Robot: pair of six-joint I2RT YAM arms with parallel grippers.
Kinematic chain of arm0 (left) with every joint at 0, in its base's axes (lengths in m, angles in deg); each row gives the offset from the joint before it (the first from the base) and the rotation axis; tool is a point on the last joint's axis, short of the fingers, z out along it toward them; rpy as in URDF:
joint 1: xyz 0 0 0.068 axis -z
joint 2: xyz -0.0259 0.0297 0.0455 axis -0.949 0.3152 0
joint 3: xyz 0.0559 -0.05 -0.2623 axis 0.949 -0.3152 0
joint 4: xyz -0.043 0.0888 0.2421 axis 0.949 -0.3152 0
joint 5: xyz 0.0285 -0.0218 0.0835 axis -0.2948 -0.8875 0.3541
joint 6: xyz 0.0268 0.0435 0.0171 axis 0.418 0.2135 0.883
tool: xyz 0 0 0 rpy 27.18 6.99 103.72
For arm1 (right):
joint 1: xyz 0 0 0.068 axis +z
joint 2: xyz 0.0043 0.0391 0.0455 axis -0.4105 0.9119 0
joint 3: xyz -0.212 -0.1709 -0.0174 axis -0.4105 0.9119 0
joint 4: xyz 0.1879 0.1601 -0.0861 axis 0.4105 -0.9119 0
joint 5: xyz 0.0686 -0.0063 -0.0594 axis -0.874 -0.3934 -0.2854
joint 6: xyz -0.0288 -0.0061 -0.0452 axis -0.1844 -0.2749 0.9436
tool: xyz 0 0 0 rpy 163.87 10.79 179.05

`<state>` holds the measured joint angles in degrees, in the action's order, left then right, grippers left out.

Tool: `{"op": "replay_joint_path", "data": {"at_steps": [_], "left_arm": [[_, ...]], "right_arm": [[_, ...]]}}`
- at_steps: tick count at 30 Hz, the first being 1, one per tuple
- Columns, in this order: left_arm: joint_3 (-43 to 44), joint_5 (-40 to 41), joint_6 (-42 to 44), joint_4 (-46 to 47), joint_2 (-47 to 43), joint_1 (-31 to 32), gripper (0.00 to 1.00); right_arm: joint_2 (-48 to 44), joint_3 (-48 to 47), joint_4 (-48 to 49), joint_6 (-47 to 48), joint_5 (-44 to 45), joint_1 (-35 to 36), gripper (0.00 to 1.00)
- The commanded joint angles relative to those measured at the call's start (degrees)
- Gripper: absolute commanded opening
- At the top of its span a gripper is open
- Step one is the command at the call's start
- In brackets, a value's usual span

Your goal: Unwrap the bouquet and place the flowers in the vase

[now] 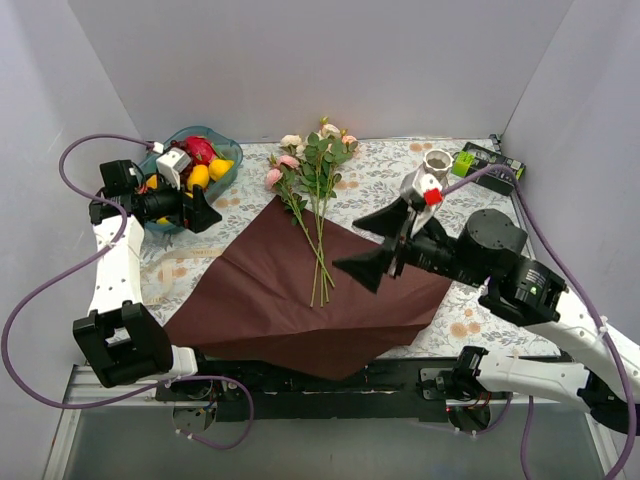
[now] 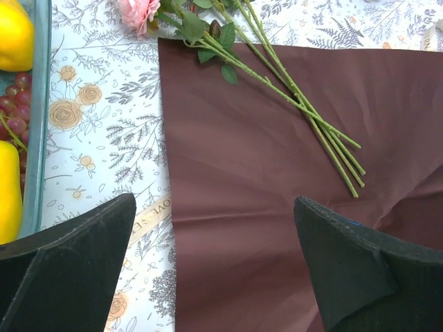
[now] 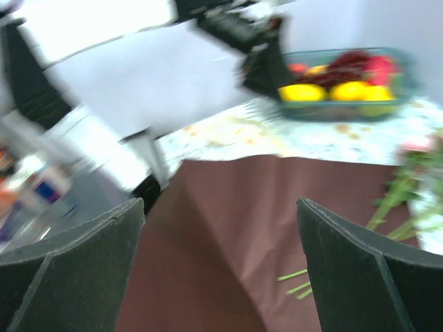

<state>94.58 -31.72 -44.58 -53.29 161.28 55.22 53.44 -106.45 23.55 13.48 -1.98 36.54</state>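
- Top external: flowers (image 1: 318, 190) lie unwrapped mid-bench, stems on the spread maroon paper (image 1: 280, 300); vase (image 1: 436, 160) sits just behind the wide-apart, empty right fingers (image 1: 362, 266).
- Left wrist: left fingers (image 2: 69, 263) gape, empty, over the paper's edge.
- Right wrist: blurred; fingers apart, nothing between.

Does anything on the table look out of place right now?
The maroon paper lies spread open, its near corner poking past the tablecloth's front edge. The flowers lie loose across it, none in the vase yet.
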Motion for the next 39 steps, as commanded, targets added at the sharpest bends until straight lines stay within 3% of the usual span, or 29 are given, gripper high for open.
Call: {"op": "replay_joint_path", "data": {"at_steps": [1, 5, 7, 8, 10, 11, 12, 13, 18, 22, 39], "left_arm": [[4.8, -3.3, 5.2, -7.1, -2.1, 0.4, 0.98], [3.7, -4.1, 6.5, -7.6, -3.7, 0.4, 0.98], [1.4, -4.0, 8.9, -8.8, -4.2, 0.3, 0.98], [0.7, -3.6, 8.9, -8.7, -4.2, 0.4, 0.98], [0.3, -2.8, 9.4, -8.8, -3.3, 0.4, 0.98], [0.6, -2.0, 8.5, -8.7, -2.7, 0.3, 0.98], [0.8, -1.6, 7.5, -8.3, -2.1, 0.4, 0.98], [1.5, -1.0, 7.1, -8.8, -1.3, 0.4, 0.98], [2.5, 0.4, 7.6, -11.2, 2.1, 0.5, 0.89], [-0.2, 3.8, 6.0, -7.0, 0.4, 0.5, 0.98], [-3.0, 8.4, 2.1, -4.2, -1.8, 0.5, 0.98]], "right_arm": [[7.8, -4.3, -2.2, -1.4, 29.0, -0.4, 0.98], [13.7, -5.1, 3.1, 0.9, 23.7, -1.4, 0.98], [20.0, -7.6, 1.1, 1.2, 21.1, -4.0, 0.98], [23.0, -13.2, -1.8, 0.7, 20.3, -5.5, 0.98], [31.8, -17.7, -10.0, -0.2, 16.4, -10.5, 0.85], [34.3, -19.1, -11.5, -0.7, 15.1, -12.0, 0.81], [38.1, -19.1, -12.0, -0.9, 12.9, -14.4, 0.68], [39.8, -19.1, -12.1, -1.4, 12.9, -15.2, 0.65], [50.5, -19.6, -8.8, 3.2, 13.7, -16.6, 0.66], [59.1, -24.3, -10.2, 8.6, 12.3, -16.5, 0.66], [82.0, -43.5, -7.3, 9.2, 11.7, -18.1, 0.66]]}}
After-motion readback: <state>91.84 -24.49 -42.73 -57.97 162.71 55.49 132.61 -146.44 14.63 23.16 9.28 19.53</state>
